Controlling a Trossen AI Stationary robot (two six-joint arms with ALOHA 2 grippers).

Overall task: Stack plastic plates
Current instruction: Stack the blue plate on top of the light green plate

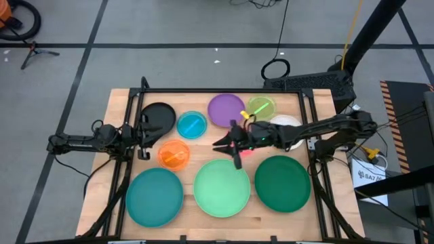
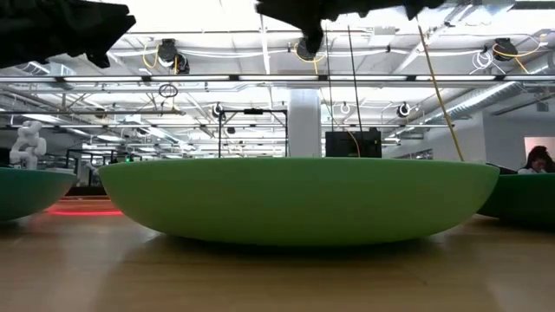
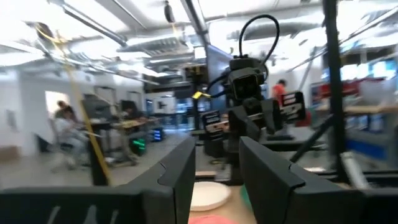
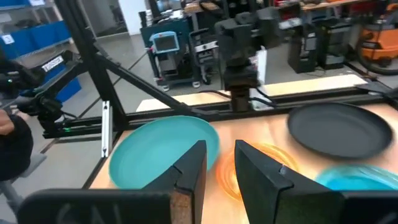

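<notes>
High view: ten plates lie apart on the surface point(image 1: 119, 108), none stacked. Along the near edge sit the teal plate point(image 1: 154, 196), mint plate point(image 1: 222, 188) and dark green plate point(image 1: 283, 183). Toward the far edge are the black plate point(image 1: 158, 116), blue plate point(image 1: 192, 125), purple plate point(image 1: 226, 110), lime plate point(image 1: 262, 107) and white plate point(image 1: 286, 125); the orange plate point(image 1: 175, 154) is mid-surface. A pink plate point(image 1: 247, 150) shows only as a sliver under the right end effector point(image 1: 229, 148), which hangs over the middle. The left end effector point(image 1: 143, 135) waits at the black plate's near rim. Round and flat, the plates have no long axis; all face up.

Low view: the mint plate's wall fills the frame, with the arms overhead.

Left wrist view: its fingers point(image 3: 180, 177) stand spread, holding nothing.

Right wrist view: its fingers point(image 4: 189, 171) are slightly apart with nothing between them.

Risk, as I judge it: a thin rim could slip the narrow gap, or a dropped small plate could land tilted on its neighbour.
</notes>
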